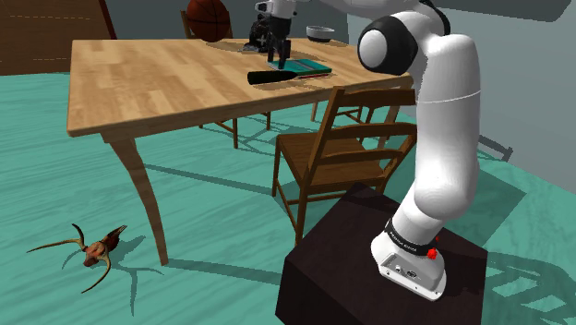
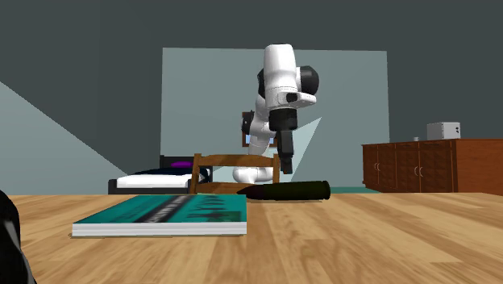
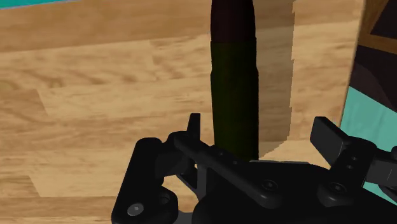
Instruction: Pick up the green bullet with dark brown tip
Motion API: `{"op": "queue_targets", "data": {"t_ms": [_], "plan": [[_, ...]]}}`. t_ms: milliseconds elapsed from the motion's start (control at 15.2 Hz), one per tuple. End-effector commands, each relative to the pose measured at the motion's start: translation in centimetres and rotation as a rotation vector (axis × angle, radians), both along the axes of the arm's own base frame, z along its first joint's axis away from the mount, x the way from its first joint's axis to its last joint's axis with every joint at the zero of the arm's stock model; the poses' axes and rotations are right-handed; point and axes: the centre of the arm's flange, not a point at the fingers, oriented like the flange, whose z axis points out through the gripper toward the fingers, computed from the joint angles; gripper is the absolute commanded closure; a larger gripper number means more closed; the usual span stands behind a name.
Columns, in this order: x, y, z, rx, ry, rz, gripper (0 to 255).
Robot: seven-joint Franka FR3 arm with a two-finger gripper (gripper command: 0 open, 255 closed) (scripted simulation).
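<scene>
Dark green bullet [image 3: 235, 89] with brown tip lying on the wooden table [image 1: 138, 83] just beside a teal book [image 2: 161, 214], black gripper [image 1: 275, 57] hovering close above it — fingers spread apart, bullet lined up between them, nothing held

The surface [image 1: 138, 78] is a light wooden table with curved legs and a plank-grained top. Near its edge on the shoulder view's right lies a bullet [image 1: 269, 78] on its side, with a dark green body and a dark brown tip. Just beside it, behind it in that view, a teal book [image 1: 311, 66] lies flat and closed; whether the two touch cannot be told. At the far edge sit a brown-orange basketball [image 1: 209, 17] and, toward the far right corner, a small grey bowl [image 1: 320, 33].
</scene>
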Motion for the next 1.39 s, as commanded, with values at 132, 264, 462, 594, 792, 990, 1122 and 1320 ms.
{"op": "queue_targets", "data": {"t_ms": [132,264,462,594,792,990,1122,1320], "plan": [[1.3,0.2,-2.0,0.003,0.005,0.044,0],[1.3,0.2,-3.1,0.003,0.005,0.044,0],[1.3,0.2,-4.4,0.003,0.005,0.044,0],[1.4,0.2,-4.4,0.003,0.005,0.044,255],[1.4,0.2,-4.4,0.003,0.005,0.044,255],[1.4,0.2,-4.4,0.003,0.005,0.044,255],[1.4,0.2,-4.4,0.003,0.005,0.044,255],[1.3,0.2,-3.4,0.003,0.005,0.044,255]]}}
